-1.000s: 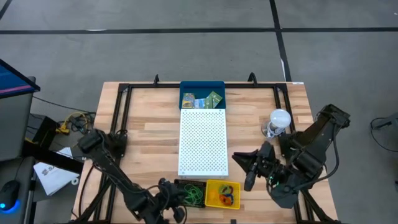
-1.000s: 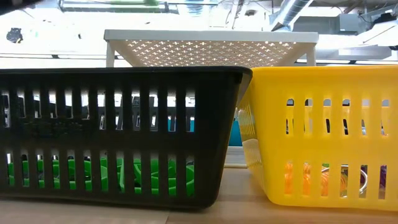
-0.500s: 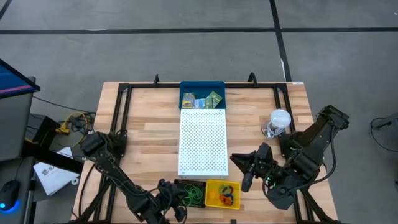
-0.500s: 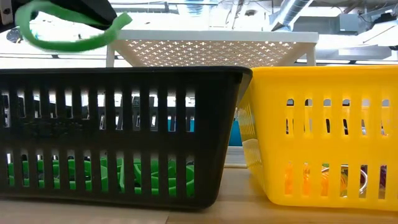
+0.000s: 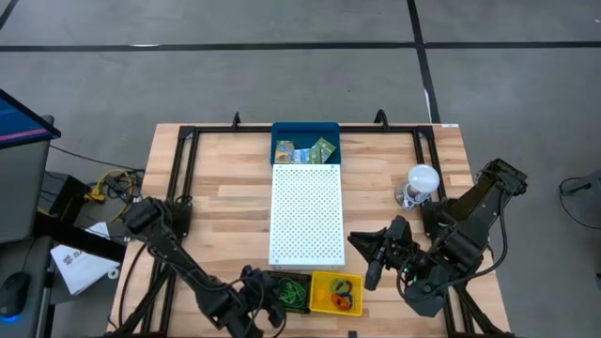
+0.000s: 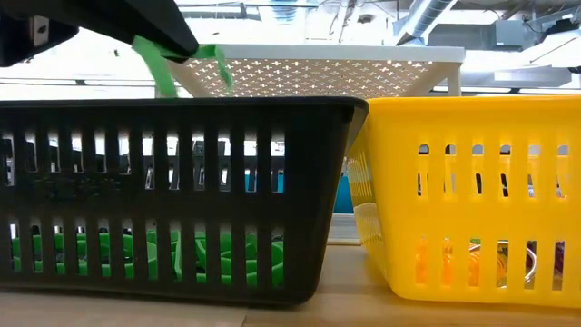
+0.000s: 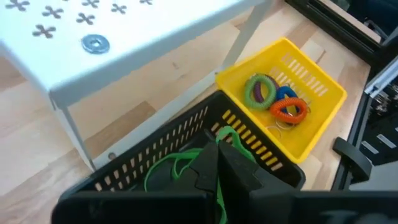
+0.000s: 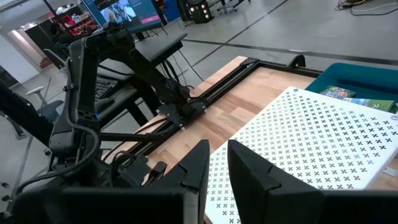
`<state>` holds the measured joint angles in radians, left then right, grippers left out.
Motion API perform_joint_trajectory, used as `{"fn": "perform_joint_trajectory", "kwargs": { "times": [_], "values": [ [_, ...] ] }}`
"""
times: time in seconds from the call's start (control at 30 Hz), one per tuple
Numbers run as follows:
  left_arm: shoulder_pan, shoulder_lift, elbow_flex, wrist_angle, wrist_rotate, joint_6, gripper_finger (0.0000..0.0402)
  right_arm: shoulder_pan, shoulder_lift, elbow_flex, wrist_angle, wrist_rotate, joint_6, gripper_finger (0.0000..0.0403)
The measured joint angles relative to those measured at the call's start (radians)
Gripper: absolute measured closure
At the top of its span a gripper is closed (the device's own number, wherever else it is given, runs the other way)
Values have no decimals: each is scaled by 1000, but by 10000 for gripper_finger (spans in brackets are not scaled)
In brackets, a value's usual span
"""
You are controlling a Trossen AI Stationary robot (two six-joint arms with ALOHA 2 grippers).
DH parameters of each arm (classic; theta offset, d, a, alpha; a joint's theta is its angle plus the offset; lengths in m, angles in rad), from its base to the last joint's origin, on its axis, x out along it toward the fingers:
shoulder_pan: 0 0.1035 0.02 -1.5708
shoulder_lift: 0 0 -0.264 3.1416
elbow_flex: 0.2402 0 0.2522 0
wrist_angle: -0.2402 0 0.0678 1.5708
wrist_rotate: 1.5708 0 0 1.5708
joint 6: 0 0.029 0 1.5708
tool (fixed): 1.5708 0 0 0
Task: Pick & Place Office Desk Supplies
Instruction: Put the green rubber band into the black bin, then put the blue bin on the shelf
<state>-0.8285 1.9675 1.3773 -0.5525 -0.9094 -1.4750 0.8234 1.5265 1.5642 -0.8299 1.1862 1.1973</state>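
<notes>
My left gripper [image 5: 266, 299] [image 6: 178, 44] [image 7: 217, 157] hovers at the near edge over the black basket [image 5: 287, 290] [image 6: 172, 200], shut on a green rubber band [image 6: 167, 74]. More green bands [image 7: 166, 169] lie on that basket's floor. Beside it, the yellow basket [image 5: 336, 293] [image 7: 283, 102] holds green, blue and orange loops. Printed packets [image 5: 305, 150] lie in the blue tray [image 5: 305, 131] at the far edge. My right gripper [image 5: 364, 255] [image 8: 217, 155] waits raised right of the white board, fingers slightly apart, with nothing between them. My left gripper pinches the green rubber band [image 7: 224, 134] between its two shut fingers, coming slanting down from the table's left. The band hangs slack below the fingertips [image 6: 186, 50], its two strands reaching down to the black basket's rim [image 6: 182, 104], clear of the bands inside.
A white perforated board [image 5: 307, 214] on legs stands mid-table between the baskets and the blue tray. A white bulb-like object [image 5: 423, 178] sits at the right. Black frame rails [image 5: 183, 169] run along the table's left, far and right sides.
My left gripper has come down and toward the table's right, over the black basket, still shut on the green band. The band, first a level loop high above the rim, now hangs down at the rim.
</notes>
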Motion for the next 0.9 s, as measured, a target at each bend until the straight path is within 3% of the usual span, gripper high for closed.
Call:
{"fn": "perform_joint_trajectory", "kwargs": {
  "times": [0.23,0.63,0.9],
  "values": [
    [6,0,0,-1,49,-3,393,0,0,0,0,-1,0,346],
    [12,0,0,-7,52,-29,308,0,0,0,0,-3,-3,346],
    [8,-28,-1,-11,52,34,298,0,0,0,0,-3,-3,346]
  ]
}}
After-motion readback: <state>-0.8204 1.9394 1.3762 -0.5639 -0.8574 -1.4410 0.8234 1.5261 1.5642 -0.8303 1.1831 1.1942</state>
